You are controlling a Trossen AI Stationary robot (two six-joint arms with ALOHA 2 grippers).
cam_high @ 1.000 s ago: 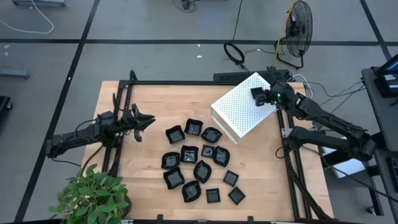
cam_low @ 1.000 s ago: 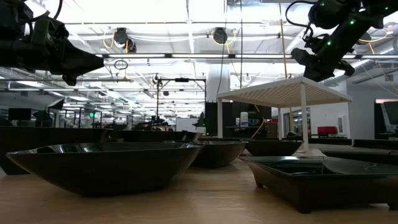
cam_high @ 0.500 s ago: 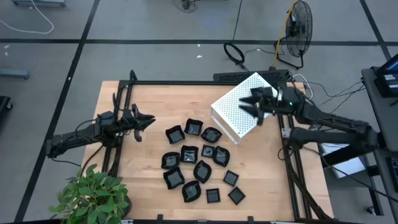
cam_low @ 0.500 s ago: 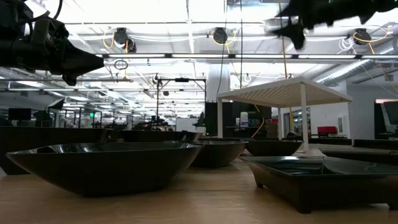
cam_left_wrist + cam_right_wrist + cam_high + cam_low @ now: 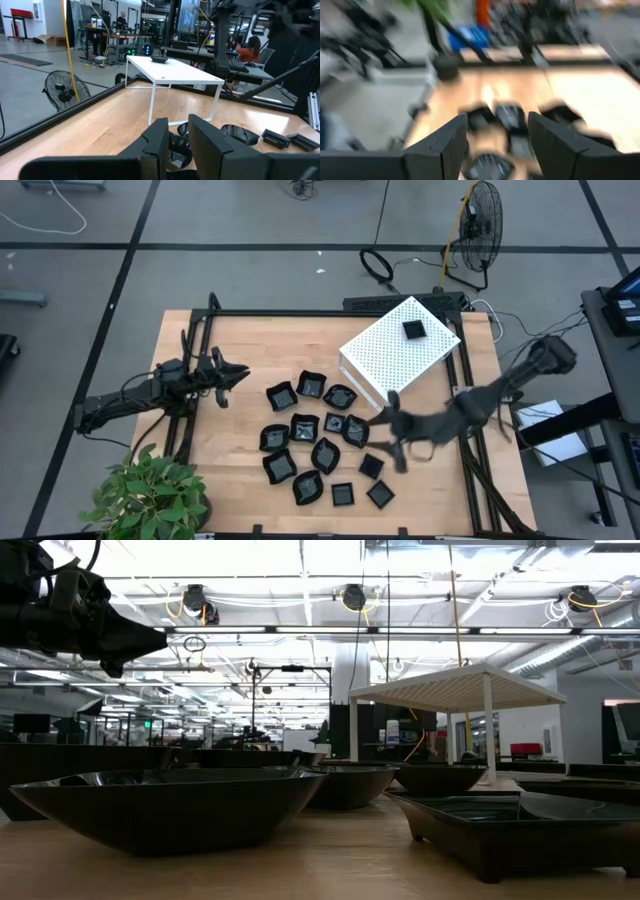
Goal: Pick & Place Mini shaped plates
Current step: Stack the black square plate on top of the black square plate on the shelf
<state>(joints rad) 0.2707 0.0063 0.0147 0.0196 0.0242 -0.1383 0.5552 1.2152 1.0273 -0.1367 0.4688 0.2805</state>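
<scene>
Mini shaped plates (image 5: 318, 442) lie in a loose cluster at the middle of your surface (image 5: 250, 340), reaching toward its near edge, and your right hand (image 5: 392, 423) hangs blurred over the right side of that cluster. Its fingers (image 5: 451, 140) stand apart with nothing between them. Through that gap, in the right wrist view, you see several black dishes on the wood below.

One more small black plate (image 5: 414, 330) sits on top of the white perforated box (image 5: 400, 350), which stands at the far right corner of the surface. In the left wrist view the same plate (image 5: 160, 59) rests near the far side of the box top (image 5: 172, 72).

Your left hand (image 5: 232, 374) waits at the left edge of the surface, well apart from the dishes. Its two fingers (image 5: 155, 142) sit with only a narrow gap between them and hold nothing.

A green plant (image 5: 150, 495) stands at the near left corner.
</scene>
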